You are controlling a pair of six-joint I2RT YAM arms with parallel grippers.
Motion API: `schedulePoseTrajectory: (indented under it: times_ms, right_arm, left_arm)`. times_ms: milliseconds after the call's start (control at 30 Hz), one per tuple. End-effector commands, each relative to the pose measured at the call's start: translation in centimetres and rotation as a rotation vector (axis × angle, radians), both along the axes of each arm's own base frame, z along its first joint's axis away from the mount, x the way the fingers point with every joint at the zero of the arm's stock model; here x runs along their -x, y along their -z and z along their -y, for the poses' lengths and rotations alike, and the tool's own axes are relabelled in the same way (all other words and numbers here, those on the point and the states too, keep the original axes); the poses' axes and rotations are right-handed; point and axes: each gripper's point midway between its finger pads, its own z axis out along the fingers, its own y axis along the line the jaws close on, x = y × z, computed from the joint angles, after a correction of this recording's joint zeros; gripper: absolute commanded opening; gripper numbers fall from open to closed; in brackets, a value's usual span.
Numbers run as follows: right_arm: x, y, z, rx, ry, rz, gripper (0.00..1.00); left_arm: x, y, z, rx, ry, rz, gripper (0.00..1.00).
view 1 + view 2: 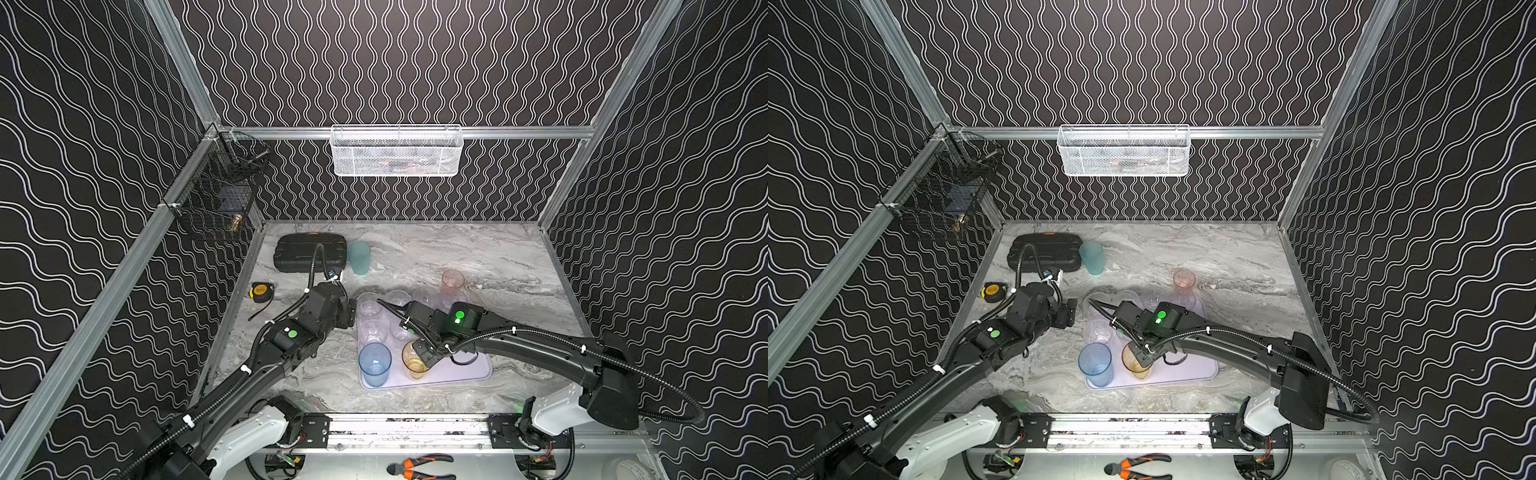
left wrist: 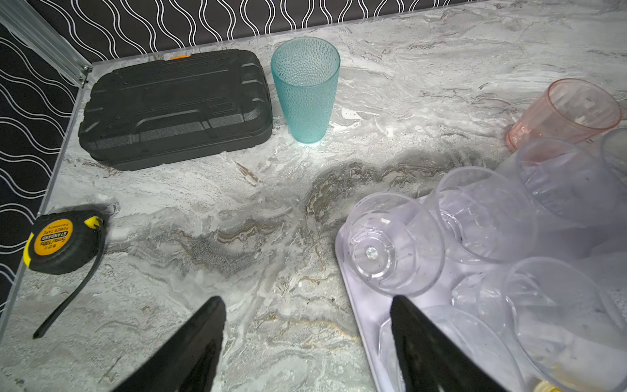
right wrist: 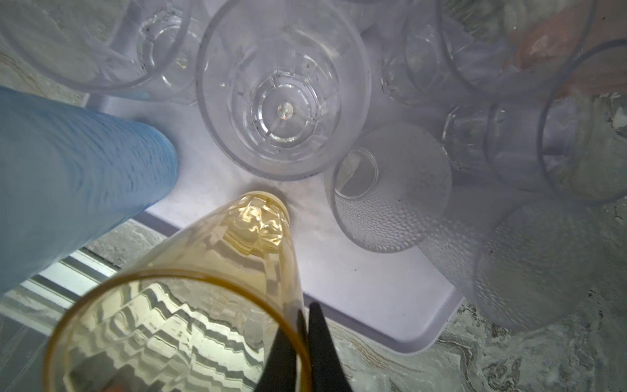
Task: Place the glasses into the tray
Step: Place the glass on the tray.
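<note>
The lilac tray [image 1: 469,374] [image 3: 373,288] lies in the middle of the table. It holds several clear glasses [image 1: 370,307] [image 2: 393,244], a frosted white one [image 3: 390,190] and a blue one [image 1: 375,365] [image 3: 68,169]. My right gripper [image 3: 303,315] is shut on the rim of the amber glass [image 1: 413,363] [image 3: 203,288], one finger inside and one outside; its base is down at the tray's front part. My left gripper [image 2: 307,305] is open and empty over the tray's left edge. The teal glass [image 1: 359,257] [image 2: 305,91] and the pink glass [image 1: 453,281] [image 2: 563,112] stand on the table outside the tray.
A black ribbed case [image 1: 309,252] lies at the back left, right beside the teal glass. A yellow tape measure [image 1: 261,291] sits near the left wall. A white wire basket [image 1: 397,151] hangs on the back wall and a black one [image 1: 216,195] on the left.
</note>
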Motion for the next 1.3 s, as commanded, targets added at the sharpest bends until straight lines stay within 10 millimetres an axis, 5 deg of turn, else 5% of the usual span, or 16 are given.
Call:
schedulePoseTrajectory:
  times_ms: [0,233,333,667,833,933,1067,1267]
  right_arm:
    - [-0.4,0.2,-1.0,-0.039,0.014,0.015,0.00]
    - [-0.3,0.9,-0.8,-0.010,0.009,0.001,0.00]
    - [-0.2,0.3,-1.0,-0.013,0.006,-0.010,0.10]
    - [-1.3,-5.1,-1.8,-0.051,-0.028,0.028,0.35]
    - [-5.4,-10.0,-2.8,-0.180,0.012,0.091,0.41]
    - [-9.6,-11.8,-3.1,-0.301,0.070,0.142,0.42]
    - [-15.4,-11.5,-2.2,-0.402,0.184,0.206,0.43]
    - [-20.1,-9.4,-1.3,-0.459,0.290,0.231,0.44]
  left_arm:
    - [-0.4,-0.4,0.3,0.023,0.000,0.020,0.80]
    - [-0.5,-0.4,0.3,0.015,0.001,0.022,0.81]
    - [-0.5,-0.5,0.3,0.011,0.003,0.025,0.81]
    - [-0.9,-1.0,0.3,0.003,-0.002,0.036,0.81]
    - [-1.8,-2.7,0.3,0.067,-0.060,0.072,0.81]
    - [-3.0,-3.4,0.7,0.096,-0.069,0.068,0.81]
    - [-6.3,-2.9,0.8,0.197,-0.061,-0.003,0.80]
    - [-12.7,-1.7,-1.2,0.361,-0.142,-0.061,0.79]
